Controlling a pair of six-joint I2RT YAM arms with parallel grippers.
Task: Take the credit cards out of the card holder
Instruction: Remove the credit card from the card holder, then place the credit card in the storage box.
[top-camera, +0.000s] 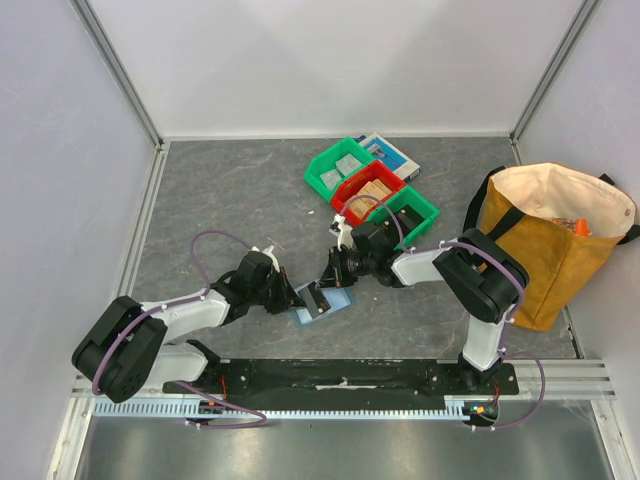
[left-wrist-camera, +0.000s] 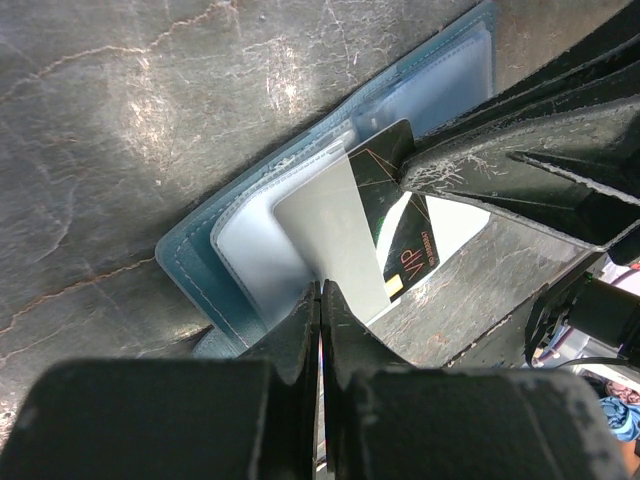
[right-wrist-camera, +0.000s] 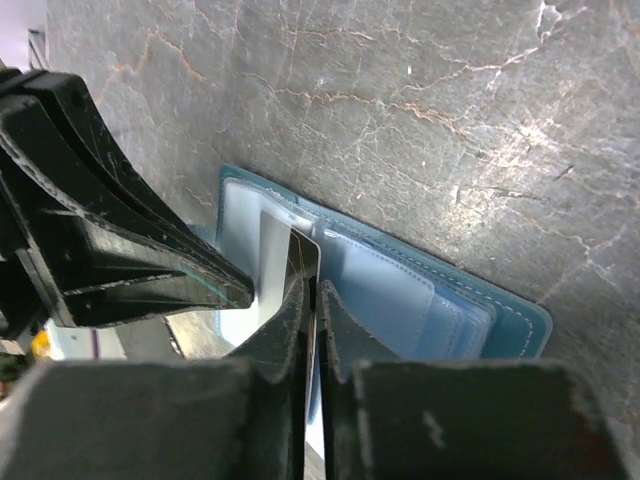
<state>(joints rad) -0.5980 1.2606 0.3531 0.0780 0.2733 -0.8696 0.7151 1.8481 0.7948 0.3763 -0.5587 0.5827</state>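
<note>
Left wrist view: the black credit card (left-wrist-camera: 375, 180) reads "VIP".

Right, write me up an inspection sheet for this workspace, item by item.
Surface: dark grey marbled table, no spills seen.
Job's things: card holder lies open and flat; pale card and black card sit askew on it, apparently partway out of its pockets.
Clutter: green bins, red bin, blue-and-white box, tan tote bag.
Grippers: left gripper shut, tips at the pale card's near edge; right gripper shut on the black card.
Cables: purple cables loop along both arms.
Surroundings: white walls, metal frame.
</note>
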